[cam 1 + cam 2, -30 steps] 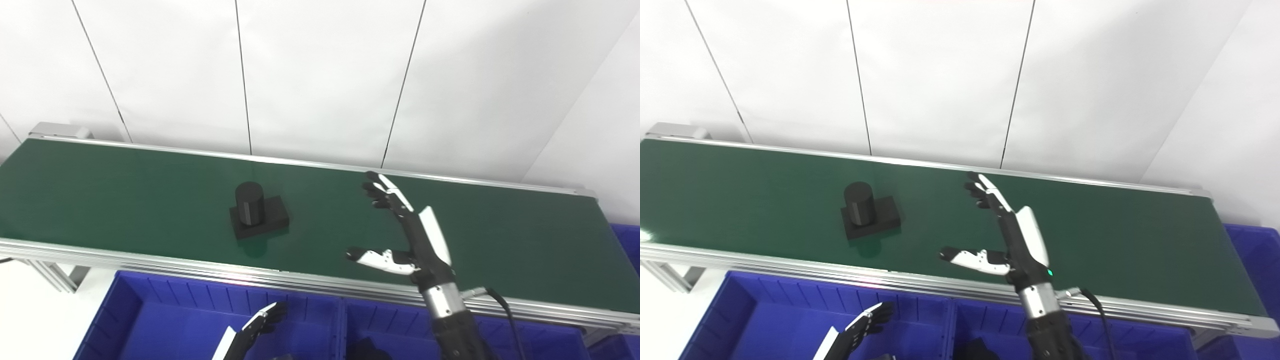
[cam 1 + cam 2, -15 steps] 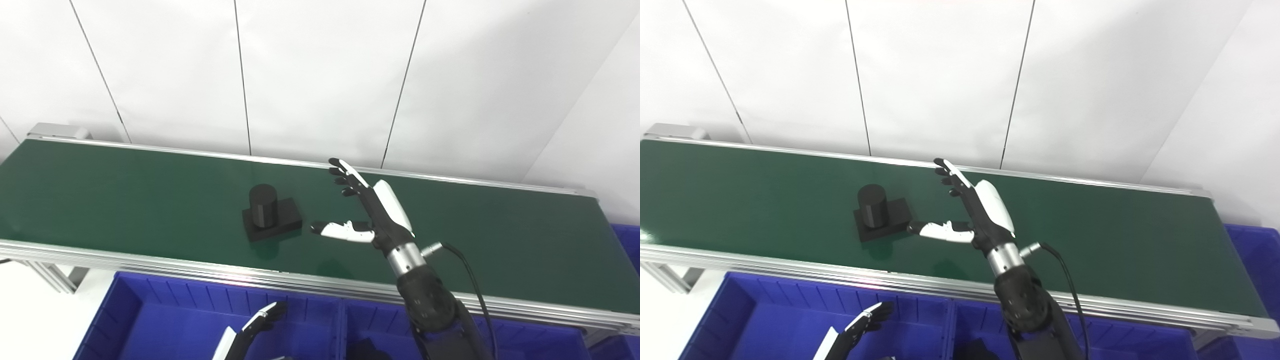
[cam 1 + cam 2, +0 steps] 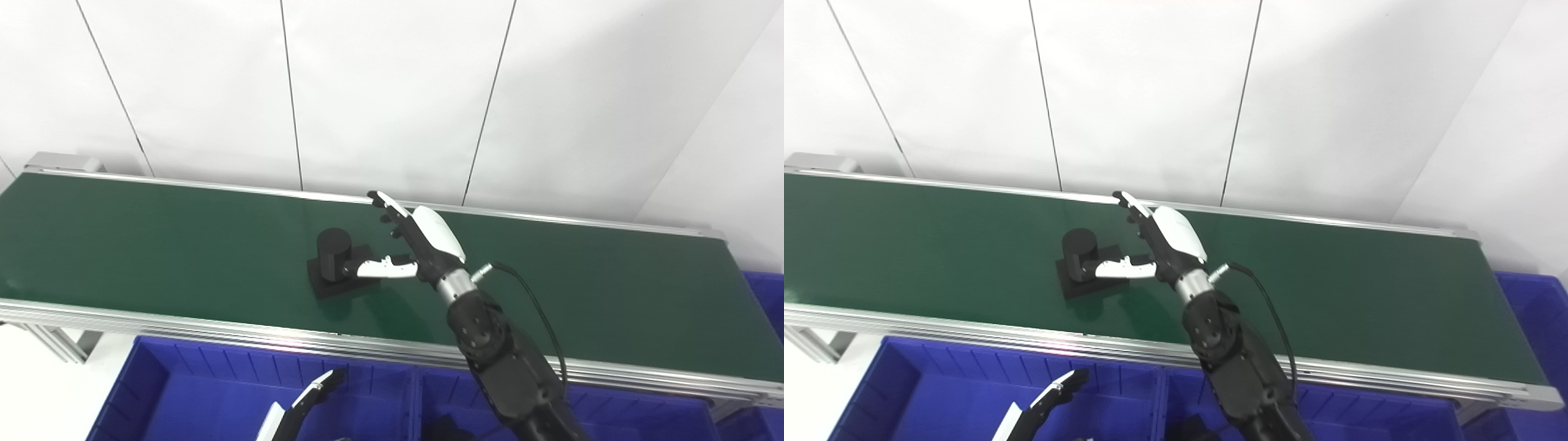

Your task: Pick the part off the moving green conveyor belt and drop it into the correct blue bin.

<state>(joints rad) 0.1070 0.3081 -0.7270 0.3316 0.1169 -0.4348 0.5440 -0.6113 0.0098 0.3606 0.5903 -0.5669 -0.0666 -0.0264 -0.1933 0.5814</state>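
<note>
**Right hand spread beside the black part on the belt**

The black part sits on the green conveyor belt, near the middle of its length and a little closer to the front rail than to the back one. It is a short upright cylinder that stands on a flat square base. The base lies flat on the belt surface.

The right hand reaches over the belt from the right side of the part. Its fingers are spread and point up and away toward the white wall, so the hand is released and holds nothing. The white thumb stretches to the left, over the base of the part, and its dark tip comes right next to the cylinder. I cannot tell if the tip really touches the cylinder. The other fingers stay apart from the part, behind and to the right of it. A black cable runs from the wrist along the forearm.

The left hand is low, at the bottom edge, over the blue bin in front of the belt. Only some fingers and part of the white back are visible; they look straight and hold nothing.

A second blue bin stands at the right end of the belt.
</note>
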